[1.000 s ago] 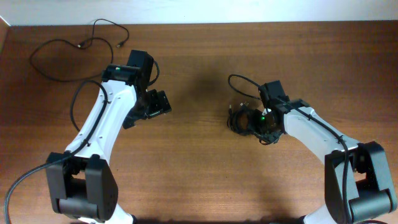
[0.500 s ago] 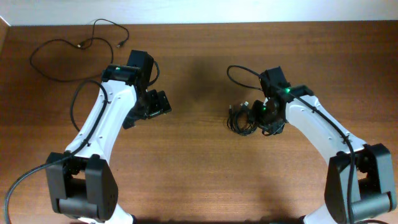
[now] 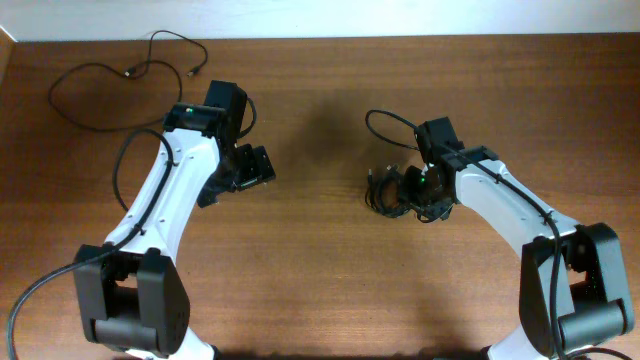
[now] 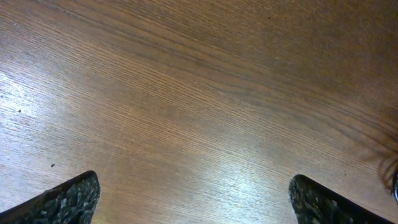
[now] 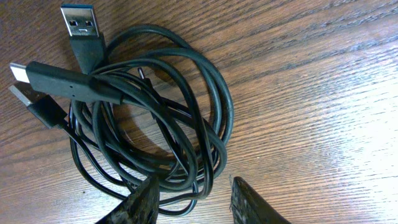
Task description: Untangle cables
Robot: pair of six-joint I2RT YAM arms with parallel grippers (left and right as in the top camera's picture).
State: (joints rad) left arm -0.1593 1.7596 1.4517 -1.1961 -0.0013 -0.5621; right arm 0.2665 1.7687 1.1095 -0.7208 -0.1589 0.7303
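Bunched cables (image 3: 386, 190) beside right gripper (image 5: 194, 190), loose cable (image 3: 128, 72) at table's (image 3: 320, 290) far-left corner

The work surface is a brown wooden table (image 3: 320, 290) with visible grain. A pale strip (image 3: 400, 18) borders its far edge. Light produces a soft glare (image 4: 205, 180) on the wood.

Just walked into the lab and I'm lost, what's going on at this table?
Two white robot arms work at a brown wooden table. The right gripper sits low over a coiled bundle of thin black cords with USB plugs, jaws open at its edge. The left gripper hovers open above bare wood. Another thin black cord lies loose near the far left corner.
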